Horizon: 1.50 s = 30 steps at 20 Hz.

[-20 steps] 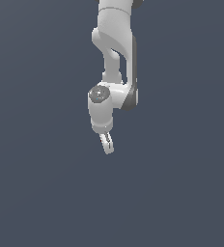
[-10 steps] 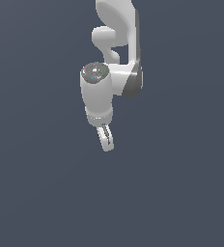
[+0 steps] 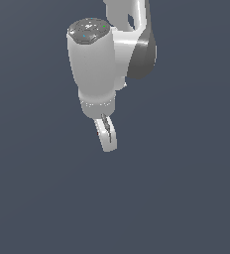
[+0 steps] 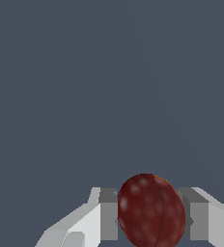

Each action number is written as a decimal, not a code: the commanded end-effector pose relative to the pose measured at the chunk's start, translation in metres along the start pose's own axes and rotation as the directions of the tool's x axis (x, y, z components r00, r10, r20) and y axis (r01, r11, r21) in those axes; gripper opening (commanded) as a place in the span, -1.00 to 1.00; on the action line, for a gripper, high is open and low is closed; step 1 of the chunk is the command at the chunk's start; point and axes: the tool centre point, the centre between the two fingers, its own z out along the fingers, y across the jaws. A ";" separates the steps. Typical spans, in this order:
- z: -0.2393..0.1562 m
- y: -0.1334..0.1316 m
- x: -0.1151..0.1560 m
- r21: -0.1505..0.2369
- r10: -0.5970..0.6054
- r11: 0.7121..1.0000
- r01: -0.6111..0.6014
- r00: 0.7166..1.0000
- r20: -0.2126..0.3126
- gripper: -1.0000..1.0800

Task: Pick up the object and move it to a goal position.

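Jaws pinch the dark red object [image 4: 151, 211] between grey pads [image 4: 108, 214], held aloft.

object [image 4: 151, 210] between the two fingers [image 4: 109, 214], touching both

In the exterior view the white arm [image 3: 99, 64] runs off the top edge, and the dark red roundish object cannot be made out between the close-set fingers [image 3: 107, 136]. In the wrist view the object [image 4: 151, 211] and the grey finger pads [image 4: 109, 214] are cut by the frame's edge.
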 end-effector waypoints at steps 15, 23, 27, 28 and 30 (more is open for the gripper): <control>-0.107 -0.041 0.014 0.000 -0.002 1.000 0.002 1.000 0.002 -1.00; -0.139 -0.054 0.018 0.000 -0.003 1.000 0.003 1.000 0.003 -1.00; -0.151 -0.059 0.020 0.000 -0.004 1.000 0.004 1.000 0.003 -1.00; -0.154 -0.060 0.021 0.000 -0.004 1.000 0.004 1.000 0.003 -1.00; -0.158 -0.062 0.022 0.000 -0.004 1.000 0.004 1.000 0.004 -1.00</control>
